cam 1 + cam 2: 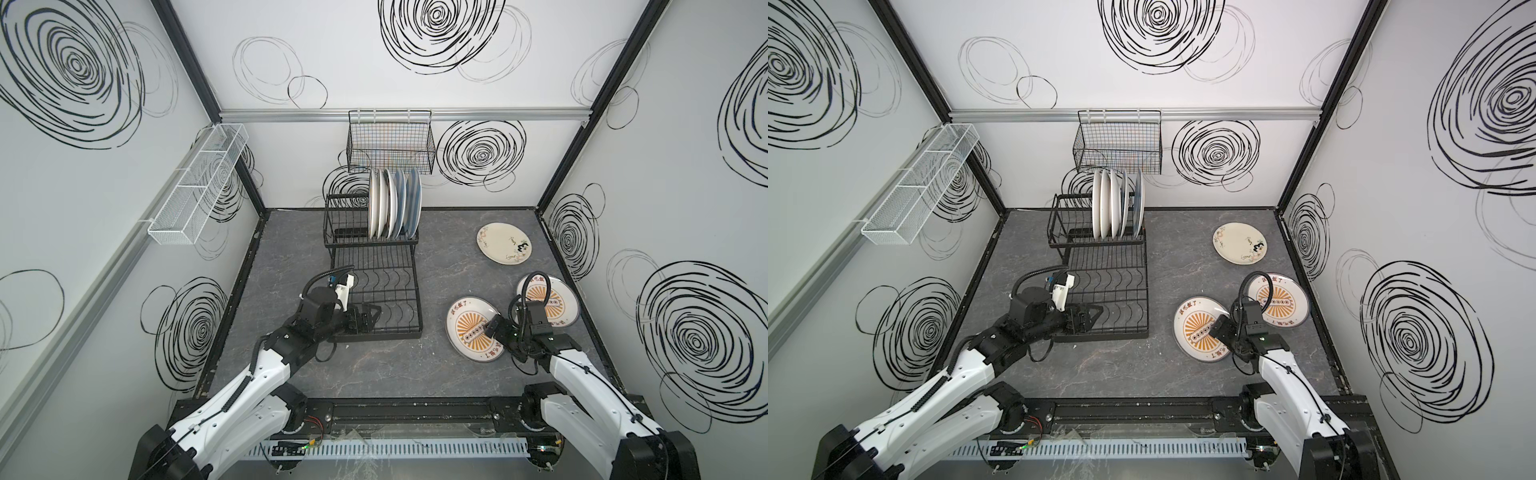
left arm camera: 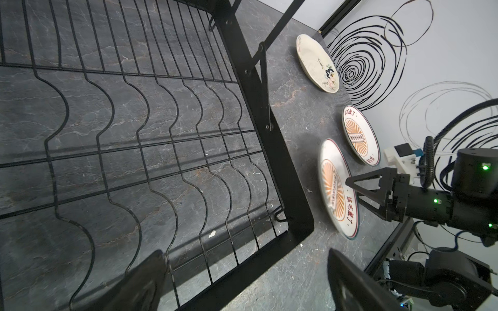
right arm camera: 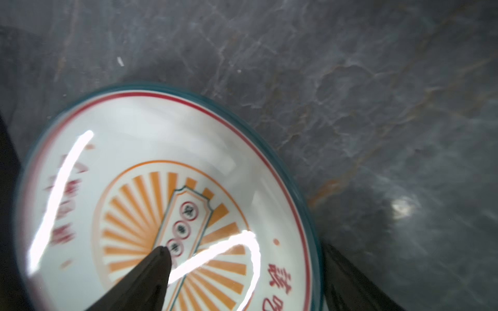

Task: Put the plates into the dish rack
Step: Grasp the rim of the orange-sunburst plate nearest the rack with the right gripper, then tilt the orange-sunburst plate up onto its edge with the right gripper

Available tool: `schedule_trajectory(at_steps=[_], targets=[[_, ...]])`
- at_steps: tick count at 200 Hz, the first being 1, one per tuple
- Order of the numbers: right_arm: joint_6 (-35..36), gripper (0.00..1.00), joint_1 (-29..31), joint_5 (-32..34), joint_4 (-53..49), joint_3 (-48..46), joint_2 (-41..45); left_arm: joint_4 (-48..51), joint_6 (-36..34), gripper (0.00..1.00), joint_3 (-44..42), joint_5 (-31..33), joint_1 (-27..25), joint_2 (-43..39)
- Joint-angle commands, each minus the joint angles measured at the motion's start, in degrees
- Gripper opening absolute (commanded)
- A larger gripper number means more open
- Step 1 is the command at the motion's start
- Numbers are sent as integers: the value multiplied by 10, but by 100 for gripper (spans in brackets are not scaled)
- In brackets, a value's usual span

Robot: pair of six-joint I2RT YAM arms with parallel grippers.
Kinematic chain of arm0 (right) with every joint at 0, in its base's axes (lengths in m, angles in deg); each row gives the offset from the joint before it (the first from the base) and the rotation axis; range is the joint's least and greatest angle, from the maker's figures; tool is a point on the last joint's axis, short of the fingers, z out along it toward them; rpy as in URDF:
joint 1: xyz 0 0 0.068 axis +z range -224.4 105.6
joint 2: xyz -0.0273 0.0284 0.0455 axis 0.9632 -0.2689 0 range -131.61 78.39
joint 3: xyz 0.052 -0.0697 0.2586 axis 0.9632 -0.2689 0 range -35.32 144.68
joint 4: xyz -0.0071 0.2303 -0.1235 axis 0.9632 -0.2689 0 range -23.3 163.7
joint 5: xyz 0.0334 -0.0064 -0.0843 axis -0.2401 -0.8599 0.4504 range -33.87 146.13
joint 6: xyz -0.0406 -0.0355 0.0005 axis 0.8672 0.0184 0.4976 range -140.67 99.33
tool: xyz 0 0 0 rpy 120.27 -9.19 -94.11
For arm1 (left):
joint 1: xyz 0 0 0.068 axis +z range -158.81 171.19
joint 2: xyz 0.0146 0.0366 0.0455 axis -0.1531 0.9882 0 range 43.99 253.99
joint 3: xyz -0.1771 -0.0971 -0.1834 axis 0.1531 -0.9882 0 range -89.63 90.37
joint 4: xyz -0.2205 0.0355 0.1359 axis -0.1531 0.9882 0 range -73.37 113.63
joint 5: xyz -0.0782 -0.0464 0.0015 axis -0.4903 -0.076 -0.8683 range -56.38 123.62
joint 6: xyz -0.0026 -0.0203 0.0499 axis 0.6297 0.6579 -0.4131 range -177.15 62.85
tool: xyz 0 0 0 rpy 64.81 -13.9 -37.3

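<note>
In both top views the dish rack has five standing plates, as far as I can count, up on edge in its upper shelf. Its lower tray has no plates. Three more plates lie on the desk, all on the right arm's side of the dish rack. The flower plate is level with the rack's upper shelf. The near sunburst plate is just beside the rack's front corner, and the far sunburst plate is further out from the rack. So I think more than half the job is done and three plates are left. The left fingers hang over the front of the rack's lower tray. The right fingers are over the near sunburst plate.

From the left wrist, the left fingers are wide apart with nothing between them. The right fingers are spread wide too.

From the right wrist, one of the right fingers is over the near sunburst plate and the other is just outside its rim. They are not squeezing it yet, so this plate looks like the next one to go.
</note>
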Motion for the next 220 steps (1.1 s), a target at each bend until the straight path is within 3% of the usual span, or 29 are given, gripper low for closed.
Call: schedule_trajectory(at_steps=[1, 34, 69, 110, 134, 162, 177, 220], targets=[[-5, 88, -1, -39, 26, -3, -1, -10, -10, 96, 25, -6, -6, -2], [22, 88, -1, -12, -12, 26, 3, -12, -9, 96, 43, 10, -33, 9], [9, 88, -2, -43, 33, -20, 17, -17, -5, 96, 62, 28, -76, 30], [-13, 85, -11, -41, 53, -65, 57, -15, 8, 96, 59, 37, -78, 33], [-28, 79, -22, -56, 86, -95, 90, 0, 16, 96, 60, 46, -70, 37], [-46, 67, -34, -80, 125, -131, 116, 23, 29, 96, 52, 44, -26, 29], [-51, 55, -41, -95, 143, -147, 121, 37, 31, 96, 46, 39, 12, 17], [-54, 39, -49, -109, 186, -164, 110, 69, 23, 96, 23, 27, 131, 10]])
